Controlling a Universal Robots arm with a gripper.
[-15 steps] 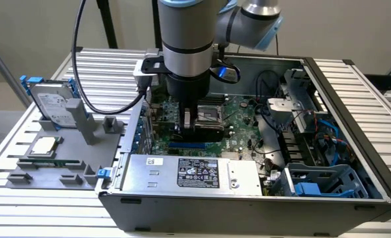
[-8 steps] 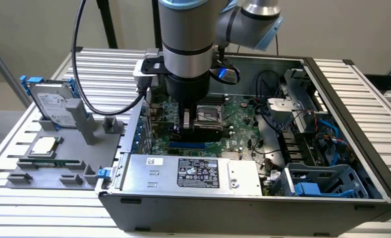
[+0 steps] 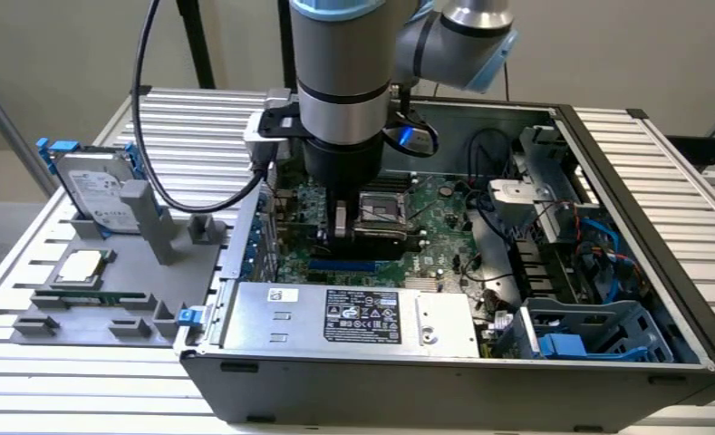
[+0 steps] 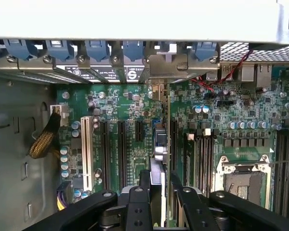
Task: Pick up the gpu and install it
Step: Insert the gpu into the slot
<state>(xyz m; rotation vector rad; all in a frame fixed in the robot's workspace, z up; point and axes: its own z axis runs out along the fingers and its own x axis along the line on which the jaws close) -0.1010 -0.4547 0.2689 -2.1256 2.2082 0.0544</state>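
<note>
Gripper [image 4: 158, 192] clamps the gpu [image 4: 157, 144] edge-on over the motherboard [image 4: 130, 144] slots at centre frame

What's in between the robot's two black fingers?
In the wrist view, the thin flat gpu card, seen edge-on, sits clamped between the black metal fingers, above the green motherboard.

Even, soft light from overhead fills the exterior view, with faint shadows inside the computer case [image 3: 647, 181]. In the wrist view the case wall [image 4: 135, 19] glares nearly white, and the gripper [image 4: 156, 202] up close is dark and blurred.
</note>
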